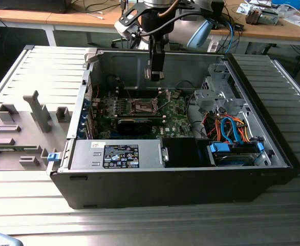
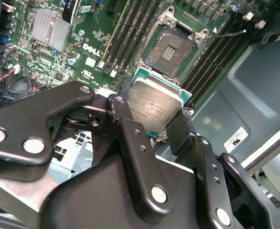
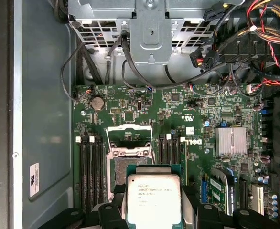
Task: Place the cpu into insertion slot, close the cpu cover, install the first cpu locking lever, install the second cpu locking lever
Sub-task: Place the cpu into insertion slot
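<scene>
The matte black pincer [image 2: 147,114] is clenched on the cpu [image 2: 155,106], a flat square chip with a silvery metal top, held in the air over the green motherboard [image 3: 197,119]. Nearby, the square insertion slot [image 2: 171,47] lies uncovered, showing its brownish contact field.

**Metal, lacquer and black finishes inside an open computer**

The chip [image 2: 155,106] has a smooth, silvery metal top with a dull sheen. The gripper [image 2: 152,113] holding it is smooth, semi-matt black, with shiny round rivets. The socket [image 2: 171,47] shows brownish-gold contacts inside a metal rim. The circuit board [image 3: 178,119] is glossy green. The case [image 1: 119,64] is matt grey sheet metal.
</scene>
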Tool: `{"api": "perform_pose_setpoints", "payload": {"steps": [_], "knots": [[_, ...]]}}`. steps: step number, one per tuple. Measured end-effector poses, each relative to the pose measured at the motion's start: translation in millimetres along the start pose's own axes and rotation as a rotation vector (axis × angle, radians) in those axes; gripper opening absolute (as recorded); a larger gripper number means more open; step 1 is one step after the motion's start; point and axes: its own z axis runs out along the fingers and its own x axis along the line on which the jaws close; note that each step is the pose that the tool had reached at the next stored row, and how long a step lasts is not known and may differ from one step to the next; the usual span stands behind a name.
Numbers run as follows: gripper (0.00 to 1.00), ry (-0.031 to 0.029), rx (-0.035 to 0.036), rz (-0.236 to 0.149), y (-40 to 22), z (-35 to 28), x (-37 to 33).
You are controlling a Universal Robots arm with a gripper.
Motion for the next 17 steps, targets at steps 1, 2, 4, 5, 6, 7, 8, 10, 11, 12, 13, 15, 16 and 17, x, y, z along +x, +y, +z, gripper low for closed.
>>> {"api": "perform_pose_setpoints", "payload": {"steps": [1,2,4,5,6,7,8,10,11,12,13,15,16,17], "knots": [[0.55,0.0001,0.0000,0.000,-0.1,0.1,0.0],[0.55,0.0000,0.0000,0.000,-0.3,0.4,0.0],[0.55,0.0000,-0.0001,0.000,-0.7,0.8,0.0],[0.55,0.0000,0.0000,0.000,-0.9,0.9,0.0],[0.55,-0.0001,-0.0001,0.000,-1.0,1.1,0.0],[0.55,0.0000,0.0000,0.000,-1.0,1.3,0.0],[0.55,0.0000,0.0000,0.000,-1.1,1.5,0.1],[0.55,0.0000,0.0000,0.000,-1.2,1.7,0.1],[0.55,0.0000,0.0000,0.000,-1.3,2.0,0.1],[0.55,0.0000,0.0000,0.000,-1.4,2.2,0.1],[0.55,0.0000,0.0000,0.000,-1.4,2.4,0.1],[0.55,0.0000,0.0000,0.000,-1.5,2.7,0.1],[0.55,0.0000,0.0000,0.000,-1.5,2.9,0.1],[0.55,0.0000,0.0000,0.000,-1.6,3.1,0.1]]}}
